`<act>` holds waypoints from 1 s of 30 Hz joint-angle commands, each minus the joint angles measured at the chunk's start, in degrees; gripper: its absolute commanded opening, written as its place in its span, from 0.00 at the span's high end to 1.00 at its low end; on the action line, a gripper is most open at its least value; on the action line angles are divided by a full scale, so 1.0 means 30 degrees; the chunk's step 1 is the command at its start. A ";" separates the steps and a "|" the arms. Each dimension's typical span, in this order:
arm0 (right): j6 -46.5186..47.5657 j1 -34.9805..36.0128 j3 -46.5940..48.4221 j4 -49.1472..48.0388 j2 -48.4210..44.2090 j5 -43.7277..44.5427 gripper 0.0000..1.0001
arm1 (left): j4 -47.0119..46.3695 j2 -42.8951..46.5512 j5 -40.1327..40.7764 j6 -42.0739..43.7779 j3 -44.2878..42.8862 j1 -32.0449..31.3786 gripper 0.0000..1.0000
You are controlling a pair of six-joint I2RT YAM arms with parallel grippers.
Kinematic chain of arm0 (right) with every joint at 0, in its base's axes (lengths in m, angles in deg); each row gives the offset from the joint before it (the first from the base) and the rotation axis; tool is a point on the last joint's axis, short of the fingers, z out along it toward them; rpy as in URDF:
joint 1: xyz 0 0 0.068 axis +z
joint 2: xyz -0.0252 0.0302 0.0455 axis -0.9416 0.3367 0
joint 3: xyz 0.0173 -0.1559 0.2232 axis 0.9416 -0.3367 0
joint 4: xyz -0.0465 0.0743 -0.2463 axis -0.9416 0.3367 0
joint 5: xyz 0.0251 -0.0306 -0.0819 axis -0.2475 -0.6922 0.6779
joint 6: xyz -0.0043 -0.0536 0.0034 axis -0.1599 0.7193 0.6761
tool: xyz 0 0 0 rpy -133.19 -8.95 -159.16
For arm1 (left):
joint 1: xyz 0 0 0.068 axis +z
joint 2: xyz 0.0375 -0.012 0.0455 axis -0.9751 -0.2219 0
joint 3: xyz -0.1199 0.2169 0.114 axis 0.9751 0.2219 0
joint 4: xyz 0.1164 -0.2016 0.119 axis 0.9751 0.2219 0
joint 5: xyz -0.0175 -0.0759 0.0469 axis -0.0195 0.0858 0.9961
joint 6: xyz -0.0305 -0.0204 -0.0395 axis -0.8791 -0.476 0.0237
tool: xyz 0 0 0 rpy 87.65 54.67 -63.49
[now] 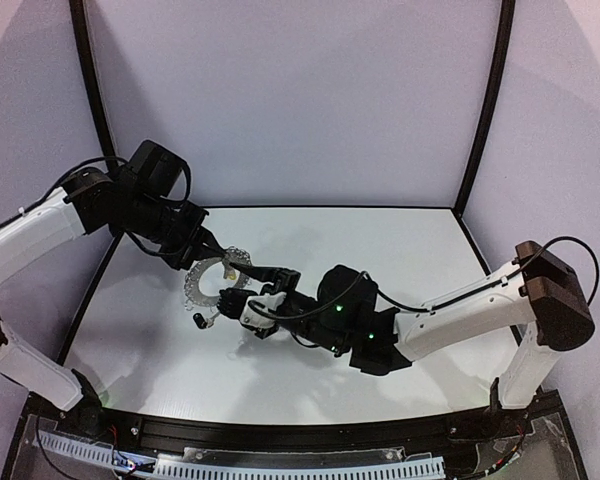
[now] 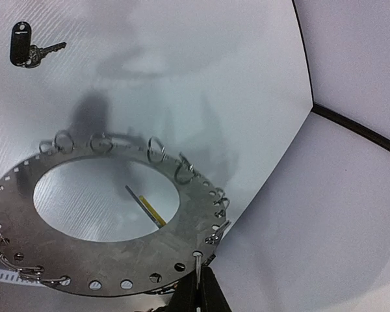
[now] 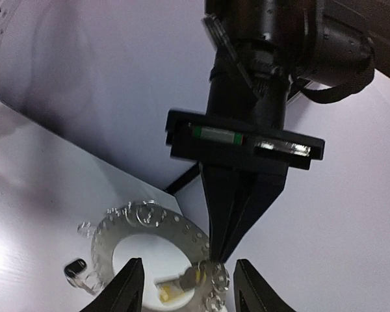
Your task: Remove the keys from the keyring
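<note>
The keyring (image 2: pixel 84 263), a flat grey hoop fringed with wire loops, is held tilted above the table. It also shows in the top view (image 1: pixel 198 285) and the right wrist view (image 3: pixel 107 237). My left gripper (image 2: pixel 199 292) is shut on its rim, seen head-on in the right wrist view (image 3: pixel 222 250) and in the top view (image 1: pixel 212 252). The yellow-headed key (image 3: pixel 172 290) hangs on the hoop, edge-on in the left wrist view (image 2: pixel 153 211). My right gripper (image 3: pixel 188 292) is open with its fingers either side of that key (image 1: pixel 232 268). The black-headed key (image 2: pixel 23 45) lies loose on the table (image 1: pixel 198 320).
The white table (image 1: pixel 400 250) is enclosed by pale walls with black corner posts (image 1: pixel 480 110). The right arm's body (image 1: pixel 350 320) lies low across the table's middle. The table's far edge (image 2: pixel 351 123) runs close behind the hoop.
</note>
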 commanded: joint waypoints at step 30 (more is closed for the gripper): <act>-1.3320 -0.0743 0.1152 -0.4289 0.3195 0.2656 0.49 | -0.4137 0.1946 -0.0244 -0.1733 0.2608 0.0023 0.99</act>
